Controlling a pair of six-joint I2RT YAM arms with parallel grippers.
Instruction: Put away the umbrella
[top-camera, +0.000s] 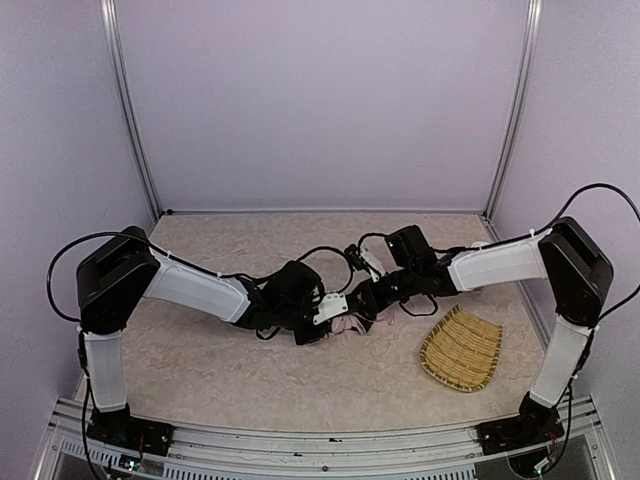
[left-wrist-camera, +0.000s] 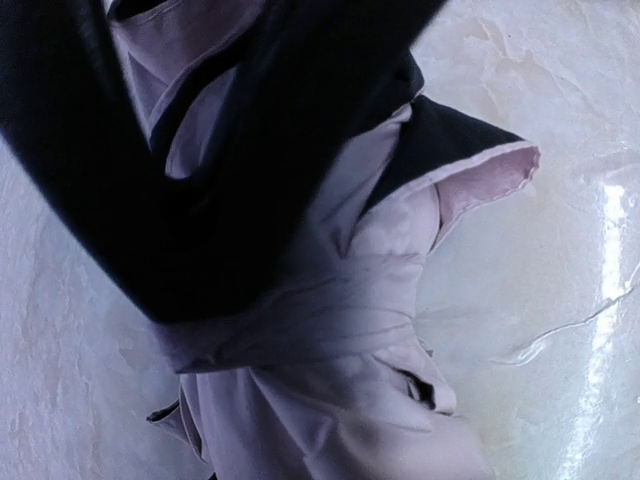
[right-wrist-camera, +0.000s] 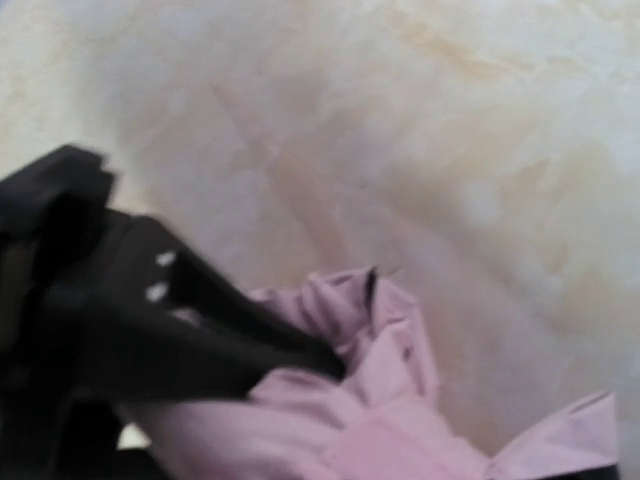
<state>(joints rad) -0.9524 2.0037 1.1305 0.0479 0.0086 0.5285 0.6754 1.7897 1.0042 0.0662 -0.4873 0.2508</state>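
Where the two arms meet at the middle of the table, the left gripper (left-wrist-camera: 205, 290) has its dark fingers (left-wrist-camera: 90, 160) set in a narrow V and clamped round the umbrella (left-wrist-camera: 340, 330). Pale pink cloth bulges between and below them, and black lining shows at a turned-back fold on the right. The jaws stand only partly apart, held so by the bundle. The umbrella lies collapsed and crumpled on the table, near its centre, its shaft and handle hidden from all three views.

From the far right, the right gripper (right-wrist-camera: 325, 362) comes in with its jaws fully closed. Its tip is pushed into a fold of the pink cloth, but the blurred wrist view does not show whether any cloth is pinched between the jaws.

To the right of the umbrella and a little nearer, well apart from it, a woven straw tray (top-camera: 462, 348) lies tilted on the mottled beige table (top-camera: 240, 375), below the right forearm. Black cables (top-camera: 335, 250) loop over both wrists. Plain lilac walls (top-camera: 320, 100) and two metal posts (top-camera: 130, 110) close in the far side.
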